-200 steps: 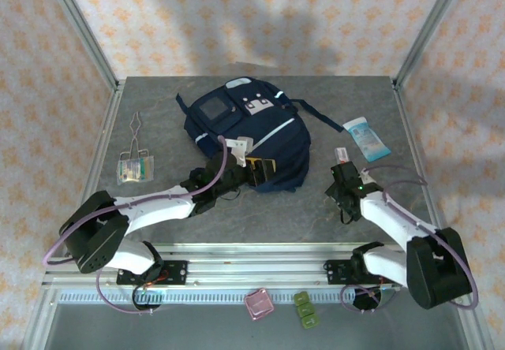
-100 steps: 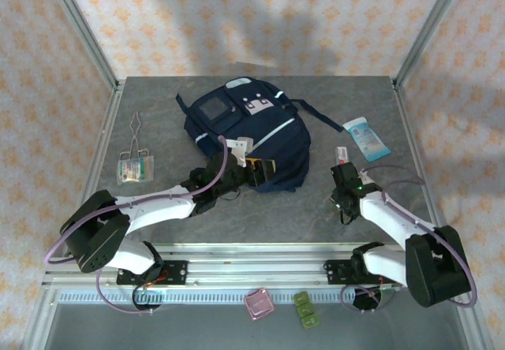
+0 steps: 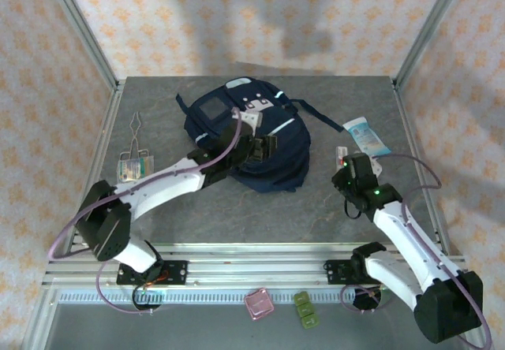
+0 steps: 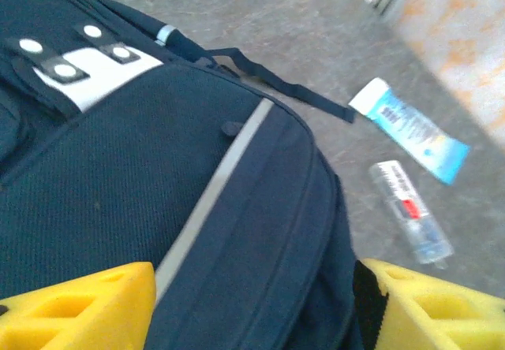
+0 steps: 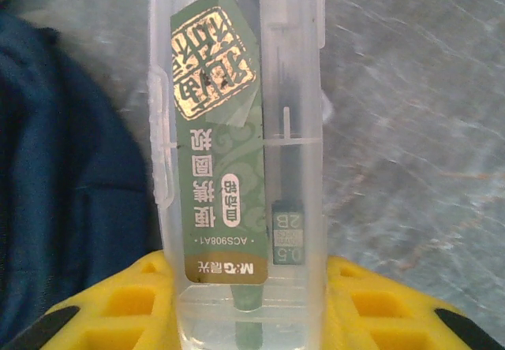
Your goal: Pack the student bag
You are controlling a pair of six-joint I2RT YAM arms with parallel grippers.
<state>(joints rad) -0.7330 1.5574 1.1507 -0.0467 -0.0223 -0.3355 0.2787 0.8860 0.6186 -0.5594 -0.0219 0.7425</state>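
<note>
The right gripper (image 5: 245, 291) pinched a clear plastic case (image 5: 237, 169) right of the student bag (image 3: 280, 161), which lay far-middle on the surface (image 3: 237, 208), while the left gripper (image 4: 252, 303) hung wide over it; seemingly mid-pickup, the case next needed an opened bag.

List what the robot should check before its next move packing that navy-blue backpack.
1. Right gripper closed on the clear plastic case with green label: ok.
2. Left gripper open, empty, above the navy-blue fabric backpack: ok.
3. Backpack compartment unzipped to receive the case: cannot tell.
4. Case lifted off the grey table: cannot tell.
5. Blue-and-white tube lying apart from the case: ok.
</note>
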